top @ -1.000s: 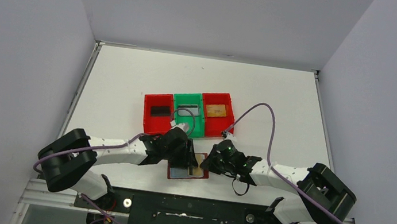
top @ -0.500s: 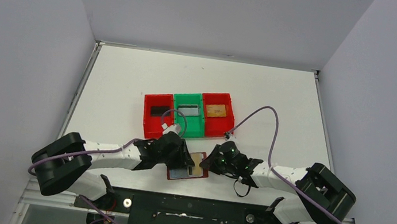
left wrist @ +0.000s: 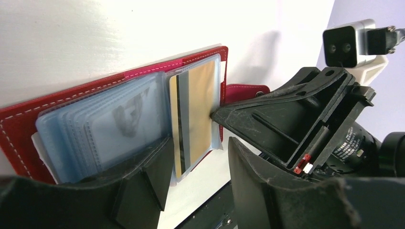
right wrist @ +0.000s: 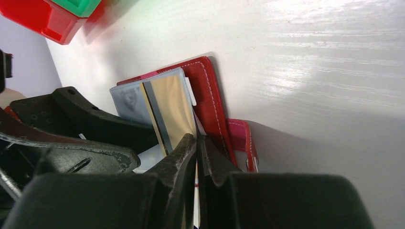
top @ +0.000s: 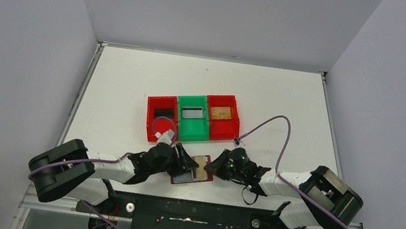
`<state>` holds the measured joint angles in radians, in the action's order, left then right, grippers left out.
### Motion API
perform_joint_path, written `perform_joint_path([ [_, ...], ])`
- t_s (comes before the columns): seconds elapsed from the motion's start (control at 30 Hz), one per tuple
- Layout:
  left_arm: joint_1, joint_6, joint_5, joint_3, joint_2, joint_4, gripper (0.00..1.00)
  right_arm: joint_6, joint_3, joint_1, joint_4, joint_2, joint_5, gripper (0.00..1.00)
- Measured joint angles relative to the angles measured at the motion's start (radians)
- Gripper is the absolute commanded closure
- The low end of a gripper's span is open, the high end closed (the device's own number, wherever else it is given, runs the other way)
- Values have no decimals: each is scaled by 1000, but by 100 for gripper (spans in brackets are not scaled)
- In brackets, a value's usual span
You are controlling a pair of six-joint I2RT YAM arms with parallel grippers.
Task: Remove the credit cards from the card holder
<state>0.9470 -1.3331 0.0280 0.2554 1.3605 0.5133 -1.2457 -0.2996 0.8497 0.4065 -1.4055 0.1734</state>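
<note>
The dark red card holder [top: 206,178] lies open on the white table [top: 285,101] at the 6 o'clock edge in the top view, between the two arms. The left gripper [top: 184,159] reaches in from the holder's 9 o'clock and the right gripper [top: 216,167] from its 3 o'clock.

In the left wrist view, the left gripper [left wrist: 198,152] has its jaws partly open. One finger rests over the blue-grey clear pockets [left wrist: 110,124], the other stands at the far side of a gold-tan card [left wrist: 201,102]. The card is in its sleeve, its dark stripe showing. Whether the fingers touch the card cannot be told.

The right gripper [right wrist: 197,139] has its jaws shut, and their tips meet the sleeve's edge at the card's 3 o'clock side. Whether a sliver of sleeve is pinched between them cannot be told. The red snap tab [right wrist: 240,138] lies flat on the table just beside those tips.

At the holder's 12 o'clock sit three bins in a row, touching:
- The left red bin [top: 151,121] holds a black card [top: 161,112].
- The green bin [top: 191,129] holds a silver-grey card [top: 192,112].
- The right red bin [top: 223,130] holds a gold-tan one [top: 221,113].
</note>
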Motion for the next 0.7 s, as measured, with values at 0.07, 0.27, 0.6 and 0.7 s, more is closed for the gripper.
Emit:
perform_joint_path([
  [0.07, -1, -4, 0, -10, 10, 26, 64, -8, 13, -9, 34, -9, 17, 100],
  [0.27, -8, 6, 2, -28, 43, 69, 85, -26, 25, -31, 120, -49, 23, 100],
  [0.6, -8, 15, 14, -38, 29, 53, 100, -26, 27, -31, 123, -48, 21, 100],
  [0.7, -8, 33, 14, -28, 20, 28, 100, -23, 24, -30, 112, -33, 17, 100],
])
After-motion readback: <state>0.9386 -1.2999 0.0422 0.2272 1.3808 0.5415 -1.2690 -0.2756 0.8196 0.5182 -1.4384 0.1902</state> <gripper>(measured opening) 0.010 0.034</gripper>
